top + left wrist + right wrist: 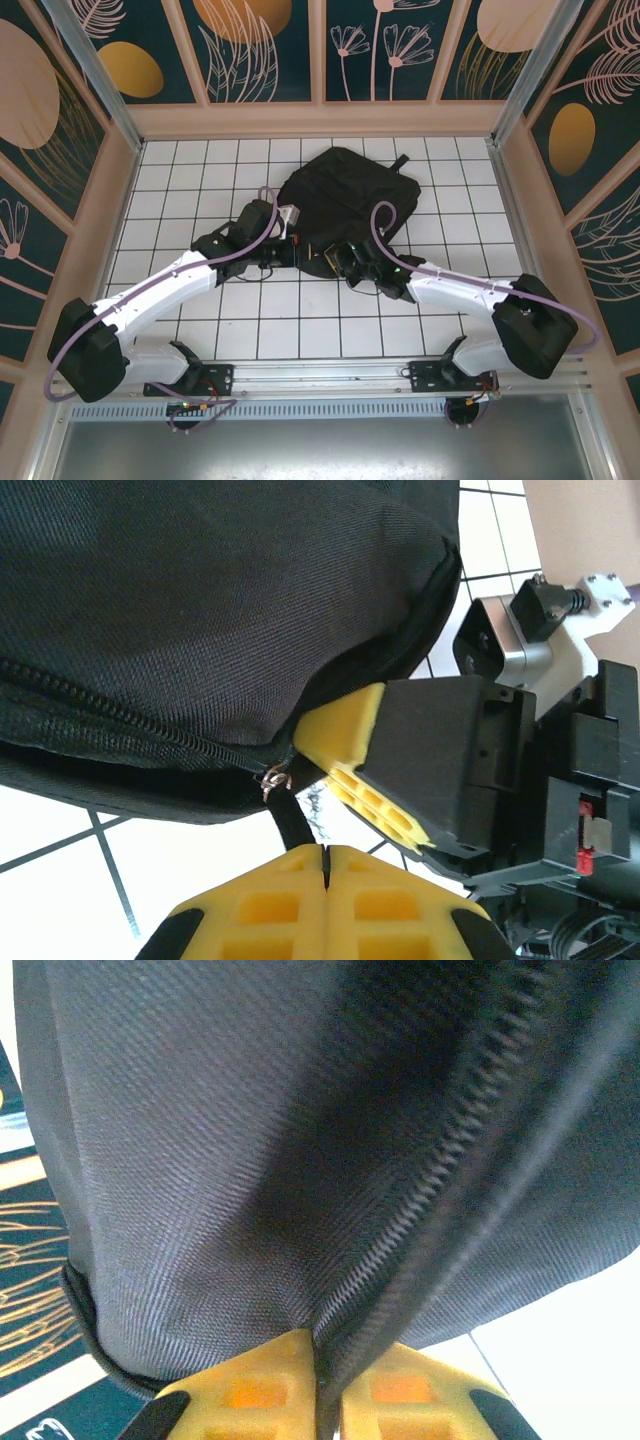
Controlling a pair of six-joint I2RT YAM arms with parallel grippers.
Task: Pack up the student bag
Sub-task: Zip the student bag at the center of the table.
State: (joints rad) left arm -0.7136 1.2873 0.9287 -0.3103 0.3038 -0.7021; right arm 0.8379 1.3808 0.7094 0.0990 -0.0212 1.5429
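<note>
Zip step: left claw (325, 858) clamped on the zip pull (290, 818); right claw (318, 1365) apparently pinches the zip seam beside it. Next: draw pull, fabric taut.

Dark teal walls (400, 70) with orange discs and pale leaves, framed in light wood, surround me; beneath me lies a white tiled table (180, 180).

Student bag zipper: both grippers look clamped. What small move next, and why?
Probably draw the left gripper slowly along the zipper track, the right gripper holding firm. The left is shut on the pull cord at the slider; the right pinches the zipper seam of the student bag itself, bracing it.
</note>
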